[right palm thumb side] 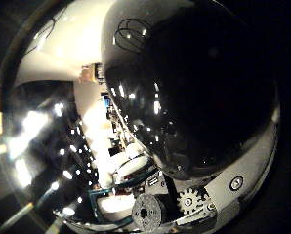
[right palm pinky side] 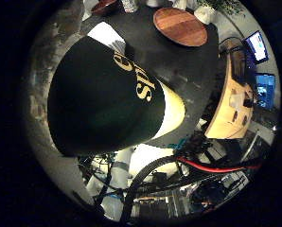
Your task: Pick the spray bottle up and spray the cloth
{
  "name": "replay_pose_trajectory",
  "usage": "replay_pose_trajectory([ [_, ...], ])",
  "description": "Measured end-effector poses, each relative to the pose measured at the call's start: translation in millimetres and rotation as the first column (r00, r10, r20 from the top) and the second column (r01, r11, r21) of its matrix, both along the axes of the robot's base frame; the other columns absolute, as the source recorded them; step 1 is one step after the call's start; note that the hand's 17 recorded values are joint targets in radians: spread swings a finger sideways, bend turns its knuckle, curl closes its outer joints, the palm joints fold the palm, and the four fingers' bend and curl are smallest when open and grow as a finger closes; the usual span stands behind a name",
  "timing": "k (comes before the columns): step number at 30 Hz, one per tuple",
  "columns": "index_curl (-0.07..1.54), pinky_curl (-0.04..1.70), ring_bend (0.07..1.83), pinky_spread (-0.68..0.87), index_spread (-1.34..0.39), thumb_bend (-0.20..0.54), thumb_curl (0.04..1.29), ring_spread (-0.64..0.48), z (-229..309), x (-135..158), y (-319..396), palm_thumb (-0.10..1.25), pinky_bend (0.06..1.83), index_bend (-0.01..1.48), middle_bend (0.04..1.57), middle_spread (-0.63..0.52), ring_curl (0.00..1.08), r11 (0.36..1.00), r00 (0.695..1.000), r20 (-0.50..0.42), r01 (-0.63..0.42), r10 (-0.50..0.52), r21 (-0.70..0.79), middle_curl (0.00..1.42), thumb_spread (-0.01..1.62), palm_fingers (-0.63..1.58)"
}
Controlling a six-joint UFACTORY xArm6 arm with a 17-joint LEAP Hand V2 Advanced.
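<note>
- Spray bottle (right palm pinky side: 108, 99) is seen filling the left and centre of the little-finger-side view, very close to the palm: a dark green body with a pale cream band at its narrower end.
- Yellow lettering is printed on the bottle's dark body; it is only partly shown, so it is not read off.
- What the bottle contains cannot be told, since its body is opaque.
- In the thumb-side view, the upper right is taken up by a glossy dark rounded surface, spotted with reflected lights; it lies right against the palm, and it cannot be told for sure whether it is the same bottle.
- Hand (right palm thumb side: 194, 200) is shown only at the lower edge of the thumb-side view, as white and black parts with a small gear.
- How far the fingers are curled, and whether they grip the bottle, cannot be told.
- A dark tabletop (right palm pinky side: 188, 71) is seen beyond the bottle, in the upper middle of the little-finger-side view.
- A round wooden tray (right palm pinky side: 180, 26) lies on the tabletop at the upper right of that view, well apart from the bottle; nothing is seen in it.
- A white cloth (right palm pinky side: 105, 34) lies on the tabletop just past the bottle's upper edge, partly hidden by it.
</note>
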State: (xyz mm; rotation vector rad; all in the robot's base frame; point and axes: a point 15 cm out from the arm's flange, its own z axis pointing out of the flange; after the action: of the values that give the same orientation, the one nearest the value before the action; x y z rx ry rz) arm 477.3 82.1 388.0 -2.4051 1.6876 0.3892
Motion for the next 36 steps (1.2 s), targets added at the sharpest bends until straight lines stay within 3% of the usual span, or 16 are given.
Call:
replay_pose_trajectory([
  [9, 0.71, 1.07, 1.48, -0.25, -0.22, -0.011, 0.59, -0.17, -19, 7, 26, 0.96, 1.09, 1.19, 1.35, -0.11, 0.58, 0.996, 1.000, -0.003, -0.002, 0.002, -0.091, 0.63, 1.23, 1.19],
  [19, 0.71, 1.08, 1.48, -0.25, -0.22, -0.010, 0.58, -0.17, -21, 10, 32, 0.96, 1.08, 1.19, 1.35, -0.11, 0.59, 0.995, 1.000, 0.003, 0.006, -0.006, -0.095, 0.63, 1.24, 1.19],
  [36, 0.71, 1.09, 1.47, -0.25, -0.22, -0.010, 0.58, -0.17, 14, -1, 32, 0.95, 1.08, 1.19, 1.35, -0.11, 0.59, 0.996, 0.998, 0.061, 0.010, -0.005, -0.089, 0.63, 1.24, 1.19],
])
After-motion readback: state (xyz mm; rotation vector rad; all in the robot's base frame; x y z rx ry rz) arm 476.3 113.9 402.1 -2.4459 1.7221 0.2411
